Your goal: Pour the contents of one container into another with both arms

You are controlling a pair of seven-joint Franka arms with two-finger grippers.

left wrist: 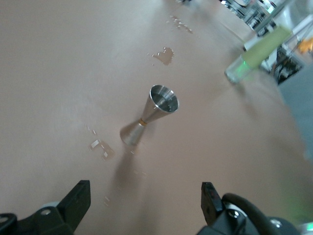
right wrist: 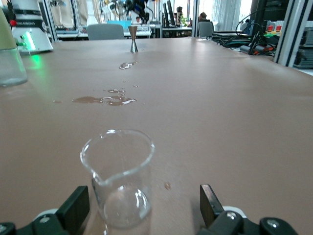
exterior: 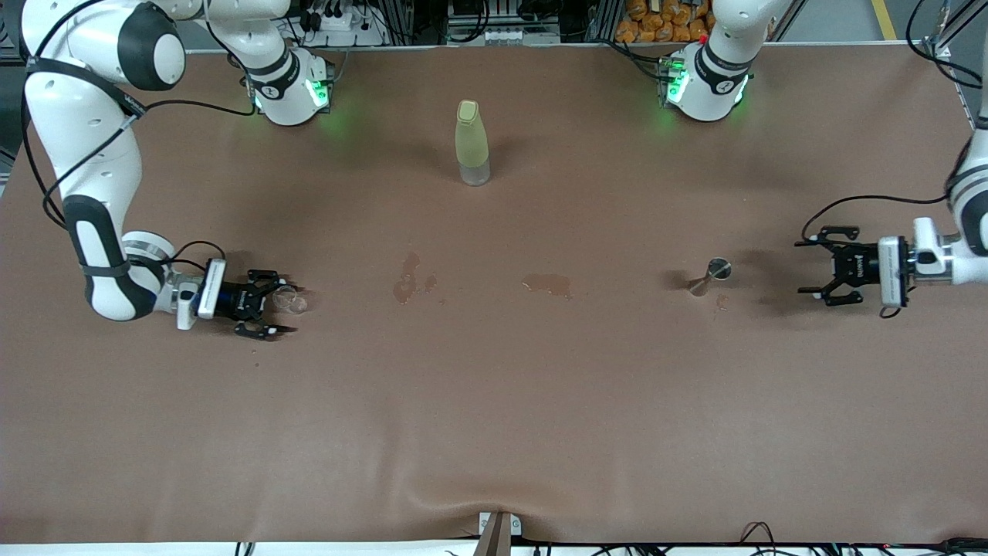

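Observation:
A clear glass beaker (exterior: 292,300) (right wrist: 120,171) stands upright on the brown table toward the right arm's end. My right gripper (exterior: 279,305) (right wrist: 144,203) is open around it, low at the table, with the beaker close to one finger and apart from the other. A small metal jigger (exterior: 710,276) (left wrist: 149,115) stands upright toward the left arm's end. My left gripper (exterior: 804,267) (left wrist: 145,196) is open and empty, drawn back from the jigger with bare table between them.
A pale yellow-green bottle (exterior: 472,143) (left wrist: 259,54) stands mid-table, farther from the front camera than both containers. Wet puddles (exterior: 407,278) (exterior: 548,284) lie on the table between the beaker and the jigger. The arm bases (exterior: 289,89) (exterior: 706,81) stand along the table's edge.

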